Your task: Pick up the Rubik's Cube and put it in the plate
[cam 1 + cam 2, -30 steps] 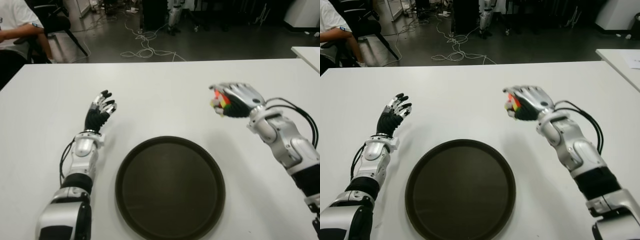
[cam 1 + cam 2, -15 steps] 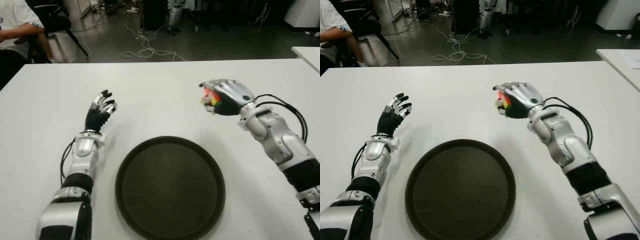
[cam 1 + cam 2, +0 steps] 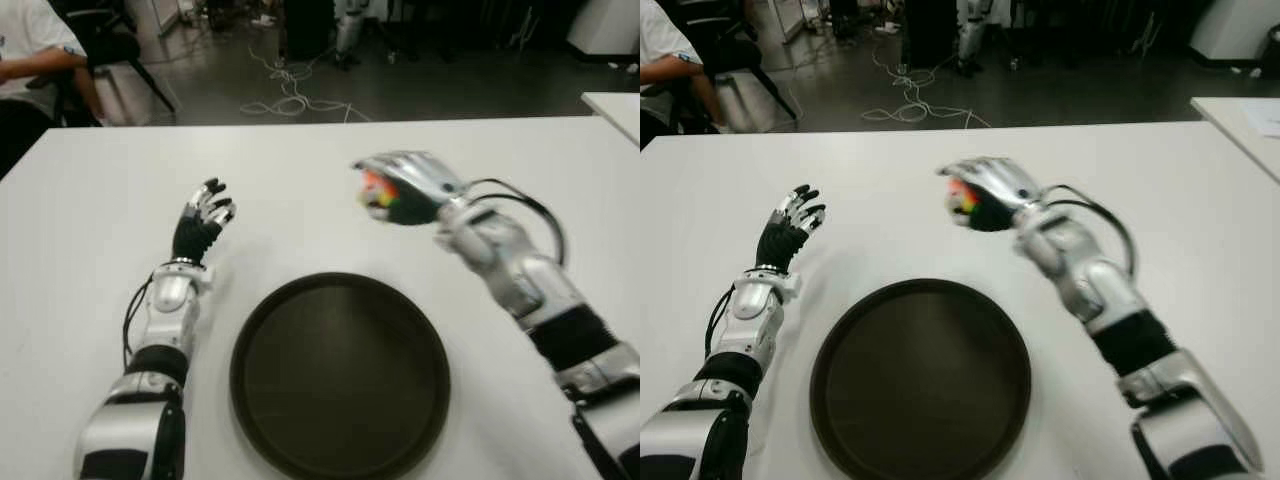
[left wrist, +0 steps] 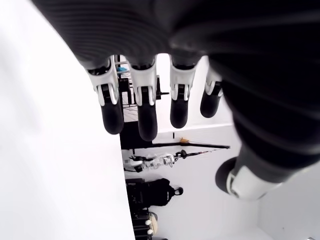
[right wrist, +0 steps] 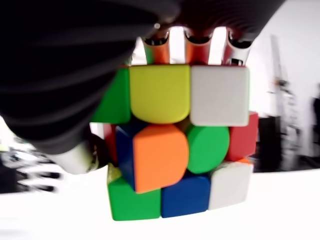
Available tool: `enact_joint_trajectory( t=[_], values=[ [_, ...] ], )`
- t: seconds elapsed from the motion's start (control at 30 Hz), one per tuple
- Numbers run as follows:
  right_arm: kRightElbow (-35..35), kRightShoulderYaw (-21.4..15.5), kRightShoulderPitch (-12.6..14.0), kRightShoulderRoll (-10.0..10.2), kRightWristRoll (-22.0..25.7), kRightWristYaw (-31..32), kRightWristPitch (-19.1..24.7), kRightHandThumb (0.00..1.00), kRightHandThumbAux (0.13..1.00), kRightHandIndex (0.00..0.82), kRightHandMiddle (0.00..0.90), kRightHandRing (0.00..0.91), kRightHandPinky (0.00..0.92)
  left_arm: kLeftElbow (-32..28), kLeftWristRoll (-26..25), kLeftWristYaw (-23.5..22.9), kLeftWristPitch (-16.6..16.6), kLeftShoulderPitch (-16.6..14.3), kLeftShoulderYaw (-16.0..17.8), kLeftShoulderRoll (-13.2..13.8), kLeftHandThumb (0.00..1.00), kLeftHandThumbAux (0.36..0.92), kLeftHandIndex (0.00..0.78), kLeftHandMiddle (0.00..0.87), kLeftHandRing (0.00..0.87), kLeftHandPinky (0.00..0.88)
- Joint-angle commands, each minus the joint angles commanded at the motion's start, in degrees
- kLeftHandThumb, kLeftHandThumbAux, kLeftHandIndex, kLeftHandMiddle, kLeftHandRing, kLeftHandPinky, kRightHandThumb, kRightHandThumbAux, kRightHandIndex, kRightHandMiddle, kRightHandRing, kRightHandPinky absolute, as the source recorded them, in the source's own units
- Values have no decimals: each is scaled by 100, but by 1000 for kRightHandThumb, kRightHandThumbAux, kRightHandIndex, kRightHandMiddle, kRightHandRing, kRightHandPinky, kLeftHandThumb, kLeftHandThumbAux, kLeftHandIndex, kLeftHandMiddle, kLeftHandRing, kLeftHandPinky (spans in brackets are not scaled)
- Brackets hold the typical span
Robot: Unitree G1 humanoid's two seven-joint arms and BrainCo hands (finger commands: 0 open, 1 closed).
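My right hand (image 3: 400, 190) is shut on the Rubik's Cube (image 3: 377, 194), held in the air above the white table (image 3: 300, 170), just beyond the far rim of the plate. The right wrist view shows the cube (image 5: 175, 150) close up with its mixed coloured tiles and my fingers (image 5: 200, 42) curled over its far side. The plate (image 3: 340, 372) is a round dark tray lying near the table's front, with nothing in it. My left hand (image 3: 203, 215) shows to the left of the plate with its fingers spread, holding nothing.
A person's arm and a chair (image 3: 60, 60) show at the far left past the table. Cables (image 3: 290, 95) trail over the dark floor behind. A second white table's corner (image 3: 615, 105) stands at the far right.
My right hand has carried the cube leftward, from right of the plate to above its far rim. The left hand has stayed put.
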Motion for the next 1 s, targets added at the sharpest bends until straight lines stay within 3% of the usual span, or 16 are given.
enact_joint_trajectory(
  t=[0.37, 0.57, 0.67, 0.77, 0.8, 0.87, 1.0],
  values=[
    [-472, 399, 131, 360, -19, 153, -501, 941, 670, 438, 410, 467, 385, 56, -41, -30, -3, 0, 9, -14, 363, 639, 74, 154, 168, 202],
    [-311, 760, 57, 545, -171, 187, -800, 938, 676, 437, 388, 474, 382, 485, -51, 4, 3, -162, 72, 43, 395, 649, 85, 161, 173, 192],
    [-381, 827, 187, 540, -169, 185, -929, 936, 678, 436, 381, 476, 398, 490, -15, 30, -61, -165, 56, 47, 399, 652, 84, 159, 171, 182],
    [-801, 748, 509, 380, -100, 264, -1006, 936, 679, 435, 374, 477, 416, 467, 8, 50, -97, -161, 43, 56, 405, 656, 82, 160, 170, 178],
    [-765, 774, 473, 397, -129, 311, -1004, 935, 679, 435, 374, 477, 418, 441, 7, 51, -113, -156, 41, 50, 406, 657, 82, 160, 170, 178],
    [-675, 825, 388, 436, -209, 367, -1002, 936, 680, 434, 264, 456, 416, 415, 0, 50, -137, -151, 40, 41, 418, 661, 78, 157, 163, 166],
    [-666, 892, 346, 428, -478, 350, -992, 936, 680, 433, 214, 446, 427, 396, -24, 22, -195, -148, 44, 30, 405, 657, 71, 146, 151, 159]
  ],
)
